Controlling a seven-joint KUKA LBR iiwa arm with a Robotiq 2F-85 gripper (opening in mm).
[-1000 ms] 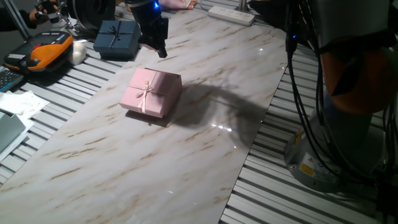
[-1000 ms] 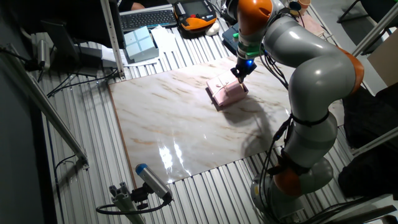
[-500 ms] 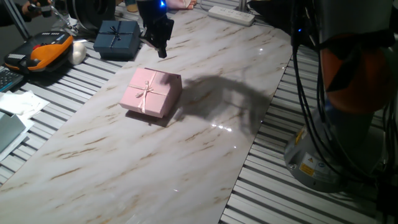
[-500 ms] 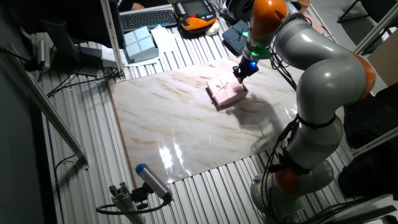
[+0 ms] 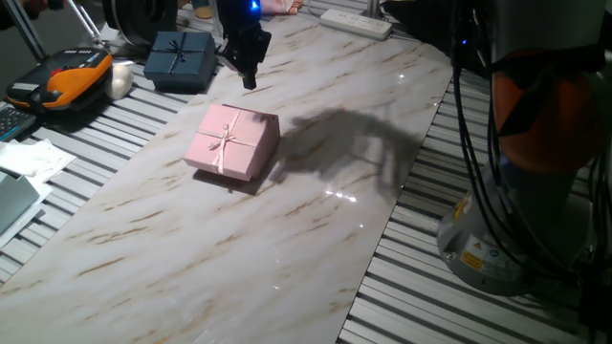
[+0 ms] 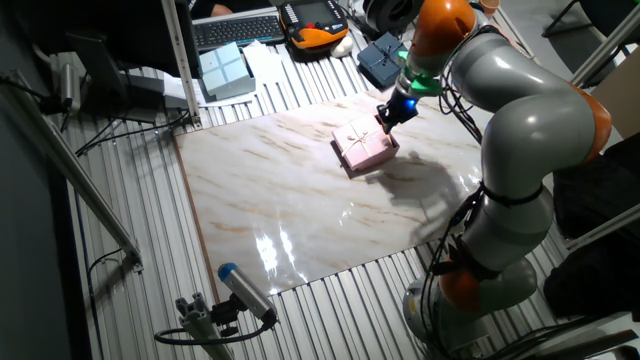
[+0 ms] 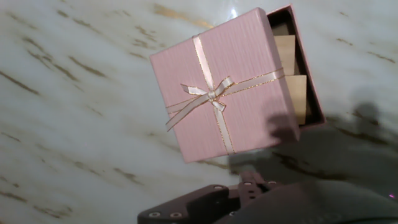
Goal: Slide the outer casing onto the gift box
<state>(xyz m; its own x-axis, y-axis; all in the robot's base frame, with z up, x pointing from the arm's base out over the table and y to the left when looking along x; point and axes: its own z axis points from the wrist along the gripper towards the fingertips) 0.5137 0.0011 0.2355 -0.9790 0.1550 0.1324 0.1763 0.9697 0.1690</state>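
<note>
We find the gift box [image 7: 221, 102] lying on the marble table [image 5: 287, 248], its bowed top offset from the outer casing [image 7: 309, 68], whose open interior shows along one edge. The two are not yet flush. The gripper [image 5: 251, 78] hangs above and just beyond the box, holding nothing; its jaws are fully shut. In our judgement, the push should meet the exposed casing wall squarely and low, parallel to the box sides, to avoid skewing or jamming.
</note>
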